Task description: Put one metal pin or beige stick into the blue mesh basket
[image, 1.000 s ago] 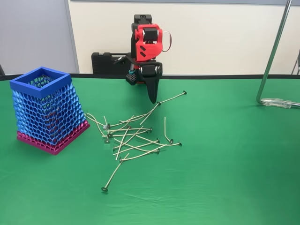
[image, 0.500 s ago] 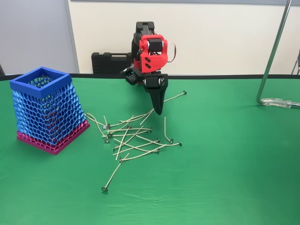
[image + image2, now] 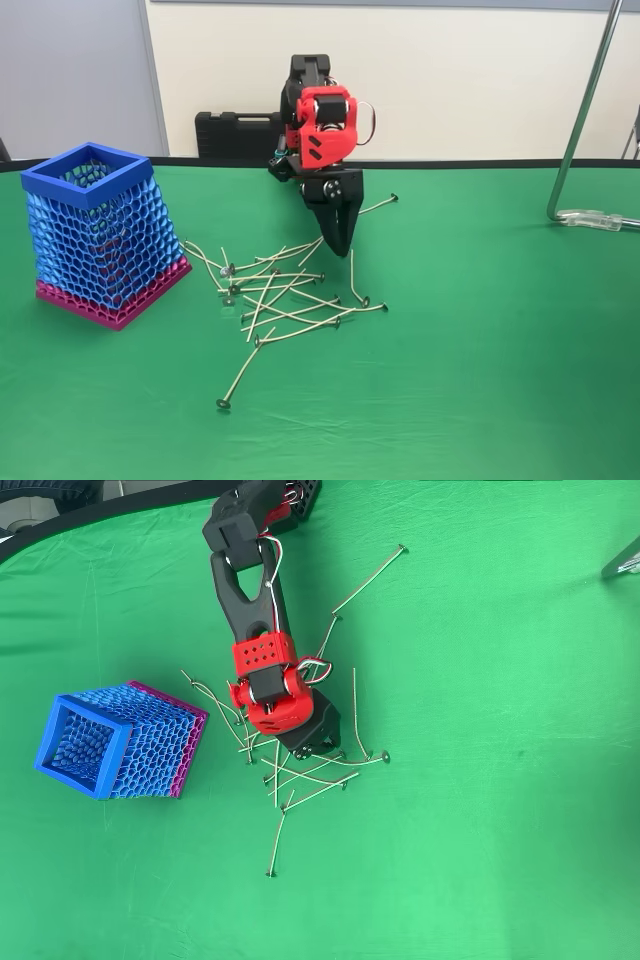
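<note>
Gripper (image 3: 341, 243), fingers together and empty, points down over the metal pins (image 3: 285, 295); blue mesh basket (image 3: 93, 235) at 9 o'clock.

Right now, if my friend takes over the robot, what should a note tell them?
Gripper: hovers point-down over the pile of metal pins mid-table, holding nothing; its jaws are shut.
Blue mesh basket: upright on the green table, left of the pile in the fixed view; no pin visible inside.
Done: no pin picked up yet.
Left: grip one pin, carry it over, drop it in the basket.
</note>
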Motion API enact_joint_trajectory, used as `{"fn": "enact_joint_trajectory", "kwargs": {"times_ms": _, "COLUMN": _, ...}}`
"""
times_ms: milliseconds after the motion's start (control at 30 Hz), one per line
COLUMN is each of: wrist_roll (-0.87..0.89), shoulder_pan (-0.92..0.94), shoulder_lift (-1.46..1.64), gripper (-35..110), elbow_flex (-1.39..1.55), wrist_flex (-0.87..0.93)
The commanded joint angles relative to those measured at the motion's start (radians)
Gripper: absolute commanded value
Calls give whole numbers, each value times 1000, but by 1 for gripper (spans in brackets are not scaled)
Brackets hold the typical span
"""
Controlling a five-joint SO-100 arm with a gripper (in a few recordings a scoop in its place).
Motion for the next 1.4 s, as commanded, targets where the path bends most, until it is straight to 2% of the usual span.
{"fn": "enact_joint_trajectory", "kwargs": {"times_ms": 0, "wrist_roll": 25, "shoulder_pan": 17, "shoulder_lift": 3, "gripper": 1, "elbow_flex": -26, "wrist_flex": -34}}
{"fn": "enact_joint_trajectory", "kwargs": {"times_ms": 267, "wrist_roll": 25, "shoulder_pan": 37, "shoulder_lift": -25, "gripper": 11, "elbow_flex": 54, "wrist_flex": -140}}
{"fn": "enact_joint_trajectory", "kwargs": {"times_ms": 467, "wrist_roll": 26, "shoulder_pan": 26, "shoulder_lift": -41, "gripper": 26, "elbow_flex": 58, "wrist_flex": -141}}
{"fn": "enact_joint_trajectory", "kwargs": {"times_ms": 1367, "wrist_roll": 5, "shoulder_pan": -15, "shoulder_lift": -109, "gripper": 23, "elbow_flex": 72, "wrist_flex": -163}}
